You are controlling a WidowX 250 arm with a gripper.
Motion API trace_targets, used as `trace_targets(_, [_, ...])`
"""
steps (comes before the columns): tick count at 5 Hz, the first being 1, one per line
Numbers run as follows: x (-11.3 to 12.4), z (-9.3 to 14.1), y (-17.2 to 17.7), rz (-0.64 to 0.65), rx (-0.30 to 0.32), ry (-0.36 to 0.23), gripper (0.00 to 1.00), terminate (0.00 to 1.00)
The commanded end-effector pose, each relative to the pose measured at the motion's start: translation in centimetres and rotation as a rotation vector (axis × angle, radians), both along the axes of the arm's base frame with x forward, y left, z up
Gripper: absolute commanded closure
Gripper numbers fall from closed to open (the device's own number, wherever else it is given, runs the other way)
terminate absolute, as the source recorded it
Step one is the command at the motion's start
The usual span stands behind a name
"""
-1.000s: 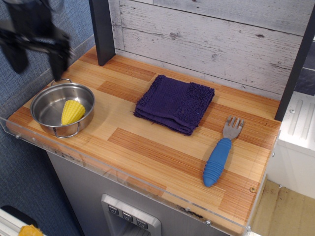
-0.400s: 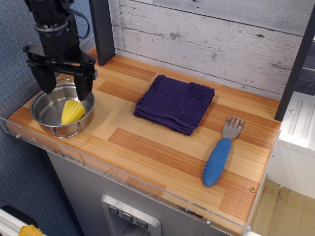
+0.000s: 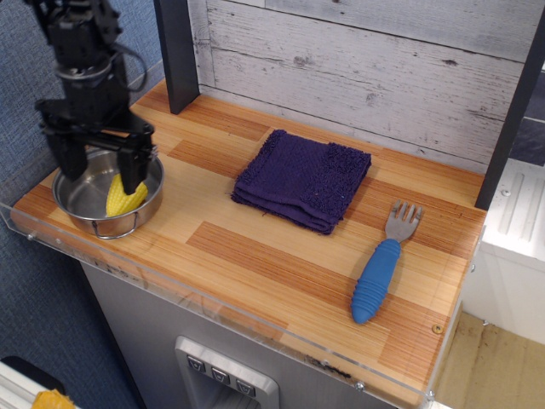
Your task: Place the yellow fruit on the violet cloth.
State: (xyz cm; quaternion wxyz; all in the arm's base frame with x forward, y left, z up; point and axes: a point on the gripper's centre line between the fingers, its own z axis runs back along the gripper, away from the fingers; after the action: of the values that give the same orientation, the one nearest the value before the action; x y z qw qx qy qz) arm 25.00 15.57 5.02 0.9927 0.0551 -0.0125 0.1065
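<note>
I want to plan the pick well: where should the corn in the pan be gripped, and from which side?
Grip the corn across its wide middle, coming from straight above. It lies low inside the pan, whose wall blocks a sideways approach. The cob tapers toward its ends, so the fingers would probably slip there. The open gripper hangs over the pan, near the corn.

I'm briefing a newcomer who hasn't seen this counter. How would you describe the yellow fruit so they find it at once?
Start at the wooden counter and go to its left end, where a steel pan stands. Inside it, under the open end effector, lies the yellow fruit: a small ridged toy corn cob, the only bright yellow thing on the counter.
</note>
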Motion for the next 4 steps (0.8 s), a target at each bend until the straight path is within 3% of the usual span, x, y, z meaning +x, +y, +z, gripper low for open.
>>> trace_targets(1, [-0.3,-1.0,0.4,-0.005,0.022,0.012,0.00,0.00])
trace_targets(3, [-0.4,-3.8,0.1,-0.007,0.025,0.059,0.00,0.00])
trace_targets(4, [-0.3,-3.4,0.1,0.001,0.017,0.042,1.00,0.00])
